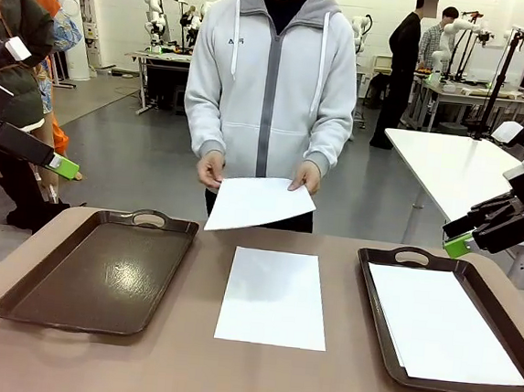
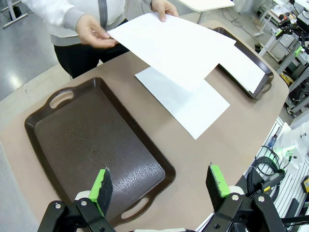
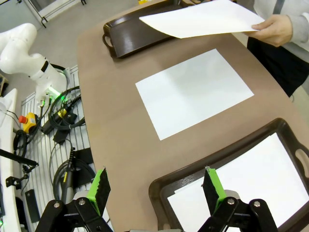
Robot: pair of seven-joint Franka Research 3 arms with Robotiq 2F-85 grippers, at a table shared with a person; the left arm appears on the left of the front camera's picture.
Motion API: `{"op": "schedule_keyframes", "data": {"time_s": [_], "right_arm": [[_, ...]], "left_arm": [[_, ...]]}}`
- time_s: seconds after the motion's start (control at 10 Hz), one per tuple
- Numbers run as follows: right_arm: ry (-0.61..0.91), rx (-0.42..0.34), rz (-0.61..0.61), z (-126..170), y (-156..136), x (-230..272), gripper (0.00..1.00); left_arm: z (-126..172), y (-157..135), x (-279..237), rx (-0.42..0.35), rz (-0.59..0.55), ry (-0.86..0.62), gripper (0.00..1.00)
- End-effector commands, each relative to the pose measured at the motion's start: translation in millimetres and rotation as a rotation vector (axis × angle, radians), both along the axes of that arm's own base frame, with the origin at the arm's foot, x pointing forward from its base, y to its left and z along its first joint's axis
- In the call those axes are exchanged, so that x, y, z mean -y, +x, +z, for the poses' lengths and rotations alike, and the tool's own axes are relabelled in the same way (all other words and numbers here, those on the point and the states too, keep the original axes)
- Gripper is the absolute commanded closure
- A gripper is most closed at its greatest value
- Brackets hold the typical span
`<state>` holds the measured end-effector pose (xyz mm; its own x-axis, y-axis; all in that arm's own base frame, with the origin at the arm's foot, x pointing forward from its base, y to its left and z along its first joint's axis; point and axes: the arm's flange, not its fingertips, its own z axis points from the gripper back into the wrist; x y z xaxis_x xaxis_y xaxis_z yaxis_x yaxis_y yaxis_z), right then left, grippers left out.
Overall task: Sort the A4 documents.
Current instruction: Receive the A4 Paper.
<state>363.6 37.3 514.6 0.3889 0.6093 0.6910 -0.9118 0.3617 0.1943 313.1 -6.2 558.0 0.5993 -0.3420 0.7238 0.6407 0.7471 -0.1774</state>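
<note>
One white A4 sheet (image 1: 274, 297) lies flat on the table's middle, between the two trays; the same sheet (image 2: 186, 100) (image 3: 194, 92) appears in both wrist views. A person at the far side holds a second sheet (image 1: 258, 203) (image 2: 174, 46) (image 3: 205, 19) in both hands just above the table edge. More paper (image 1: 442, 324) (image 3: 246, 186) lies in the right tray (image 1: 382, 317). The left tray (image 1: 99, 273) (image 2: 91, 145) holds nothing. My left gripper (image 2: 161, 186) hangs open high above the left tray's near end. My right gripper (image 3: 157, 188) is open above the right tray's near corner.
The brown tabletop (image 1: 183, 363) carries both dark brown handled trays. Bare table shows in front of the middle sheet. A white table (image 1: 448, 166) stands behind at the right. Cables and an arm base (image 3: 43, 77) lie beside the table's near edge.
</note>
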Motion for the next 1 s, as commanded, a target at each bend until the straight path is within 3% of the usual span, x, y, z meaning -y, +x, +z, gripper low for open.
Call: {"op": "schedule_keyframes", "data": {"time_s": [0.0, 0.9], "right_arm": [[-0.001, -0.002, 0.009, -0.5, -0.9, -1.4, 0.0], [-0.001, -0.002, 0.009, -0.5, -0.9, -1.4, 0.0]], "left_arm": [[-0.4, 0.3, -1.0, 0.003, -0.011, -0.008, 0.0], [-0.4, 0.3, -1.0, 0.003, -0.011, -0.008, 0.0]]}}
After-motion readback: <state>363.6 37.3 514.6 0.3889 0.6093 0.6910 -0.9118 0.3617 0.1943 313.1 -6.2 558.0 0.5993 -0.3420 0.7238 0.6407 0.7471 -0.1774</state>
